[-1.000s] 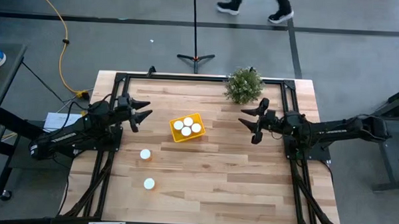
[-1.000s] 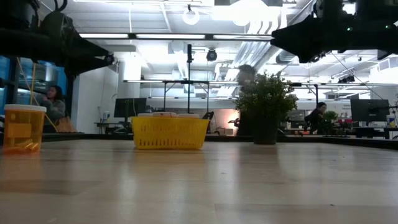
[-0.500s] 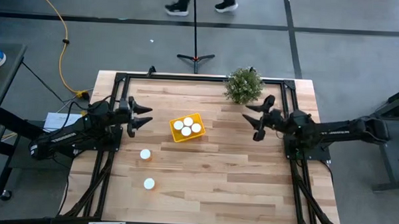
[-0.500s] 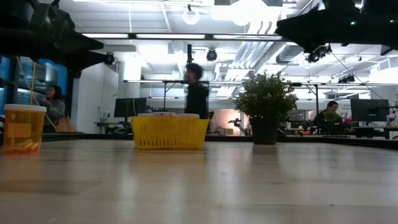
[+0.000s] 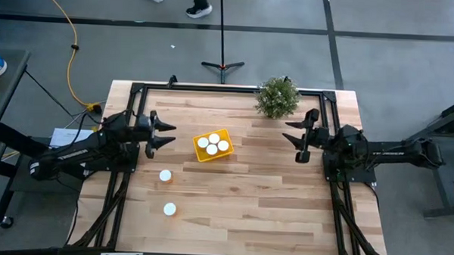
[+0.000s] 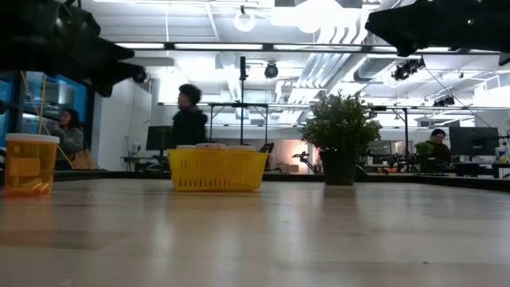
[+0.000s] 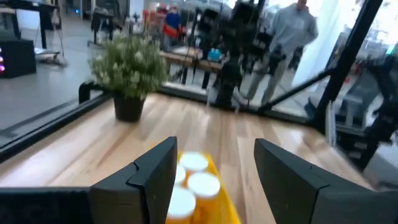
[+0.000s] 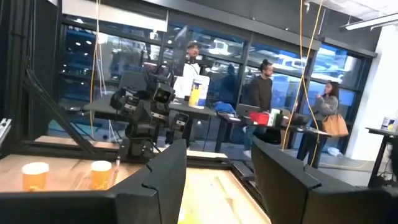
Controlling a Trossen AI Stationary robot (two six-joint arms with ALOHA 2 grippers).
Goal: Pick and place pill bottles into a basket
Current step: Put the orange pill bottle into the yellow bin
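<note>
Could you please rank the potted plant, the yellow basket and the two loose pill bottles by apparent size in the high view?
1. Potted plant, largest.
2. Yellow basket, somewhat smaller.
3. The two loose pill bottles, smallest; they look alike, so I won't rank one above the other.

An open-plan robotics lab — exposed ceiling ducts [image 6: 335,60], strip lights, glass partitions [image 8: 93,74], desks with monitors [image 6: 470,142] — and people [image 8: 261,93] standing about behind the wooden table [image 5: 239,204].
</note>
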